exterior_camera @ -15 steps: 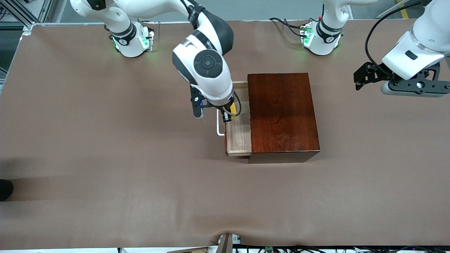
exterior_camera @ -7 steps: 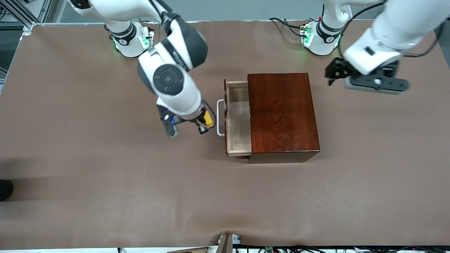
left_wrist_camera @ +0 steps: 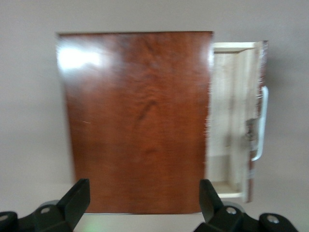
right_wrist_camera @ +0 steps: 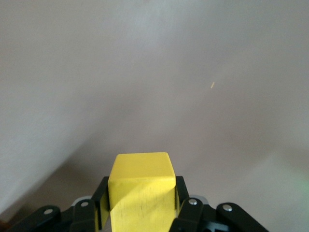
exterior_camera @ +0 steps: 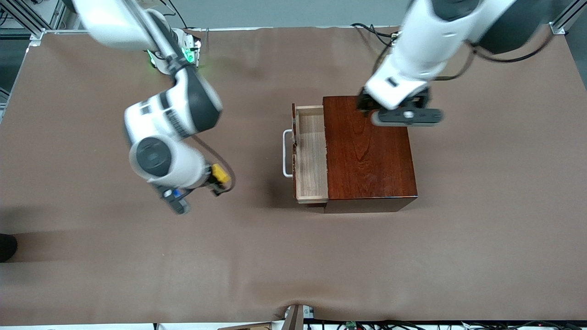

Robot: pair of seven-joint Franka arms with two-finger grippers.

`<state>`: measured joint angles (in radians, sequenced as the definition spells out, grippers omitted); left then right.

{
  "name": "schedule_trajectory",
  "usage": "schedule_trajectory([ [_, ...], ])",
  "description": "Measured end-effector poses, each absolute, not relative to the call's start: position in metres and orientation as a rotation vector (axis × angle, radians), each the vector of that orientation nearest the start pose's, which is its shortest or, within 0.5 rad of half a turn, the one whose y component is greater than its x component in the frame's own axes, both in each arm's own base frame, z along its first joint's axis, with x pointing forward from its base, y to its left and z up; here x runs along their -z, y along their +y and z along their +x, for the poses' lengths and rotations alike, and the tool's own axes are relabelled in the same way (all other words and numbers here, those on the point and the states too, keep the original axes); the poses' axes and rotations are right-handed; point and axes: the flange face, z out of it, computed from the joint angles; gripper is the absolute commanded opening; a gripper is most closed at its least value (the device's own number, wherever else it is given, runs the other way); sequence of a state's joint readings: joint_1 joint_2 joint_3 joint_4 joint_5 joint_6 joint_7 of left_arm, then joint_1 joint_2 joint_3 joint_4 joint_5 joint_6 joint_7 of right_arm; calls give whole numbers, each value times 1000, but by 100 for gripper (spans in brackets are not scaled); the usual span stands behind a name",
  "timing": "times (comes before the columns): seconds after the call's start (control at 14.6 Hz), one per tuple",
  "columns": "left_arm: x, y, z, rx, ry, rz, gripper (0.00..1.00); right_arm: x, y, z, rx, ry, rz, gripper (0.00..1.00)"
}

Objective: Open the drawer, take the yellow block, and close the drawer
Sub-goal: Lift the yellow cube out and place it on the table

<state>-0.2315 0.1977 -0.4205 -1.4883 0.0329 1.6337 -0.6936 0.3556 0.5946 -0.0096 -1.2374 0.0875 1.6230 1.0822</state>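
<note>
We took the wooden box (exterior_camera: 369, 151) as our landmark. The drawer (exterior_camera: 311, 153) stood pulled out of the box on the side toward the right arm's end of the table, its pale interior exposed and its white handle (exterior_camera: 287, 153) at the outer face. In the left wrist view we saw the same drawer (left_wrist_camera: 234, 118) open, with nothing visible in the part of its interior that showed.

The right gripper (exterior_camera: 215, 181) hung over bare table (exterior_camera: 137, 256), well apart from the box toward the right arm's end. We noted its fingers clenched on the yellow block (exterior_camera: 220, 174); the right wrist view showed the block (right_wrist_camera: 141, 191) seated squarely between the two black fingers (right_wrist_camera: 100, 205), its top face clear of them.

The left gripper (exterior_camera: 367, 107) was over the box lid, at the corner nearest the left arm's base. In the left wrist view we recorded its fingertips (left_wrist_camera: 77, 195) spread wide apart, holding nothing, with the lid (left_wrist_camera: 137, 121) below them.
</note>
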Motion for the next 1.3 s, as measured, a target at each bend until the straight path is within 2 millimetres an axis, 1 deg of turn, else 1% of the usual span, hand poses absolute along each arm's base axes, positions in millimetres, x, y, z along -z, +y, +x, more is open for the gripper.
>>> schedule_trajectory([
  [0.21,-530,-415,490,-70,-322,-3174,100,-406,176,673,-383,981,-3016,0],
  [0.34,-513,-454,483,-34,-500,-3163,100,-398,133,676,-422,889,-3031,0],
  [0.41,-505,-475,480,-11,-600,-3157,100,-392,115,676,-435,849,-3043,0],
  [0.48,-497,-495,478,18,-693,-3157,100,-387,102,675,-440,811,-3061,0],
  [0.62,-479,-528,476,55,-864,-3167,100,-377,84,672,-441,731,-3088,0],
  [0.75,-456,-551,477,82,-1050,-3160,100,-363,64,669,-416,644,-3104,0],
  [0.89,-427,-567,477,133,-1160,-3130,100,-342,32,662,-363,550,-3107,0],
  [1.03,-400,-590,468,208,-1230,-3084,100,-318,0,648,-339,468,-3104,0],
  [1.17,-376,-615,454,246,-1310,-3051,100,-300,-20,634,-366,443,-3102,0],
  [1.24,-364,-624,449,247,-1343,-3041,100,-293,-26,629,-372,421,-3109,0],
  [1.3,-351,-629,447,245,-1376,-3023,100,-287,-32,624,-377,384,-3118,0],
])
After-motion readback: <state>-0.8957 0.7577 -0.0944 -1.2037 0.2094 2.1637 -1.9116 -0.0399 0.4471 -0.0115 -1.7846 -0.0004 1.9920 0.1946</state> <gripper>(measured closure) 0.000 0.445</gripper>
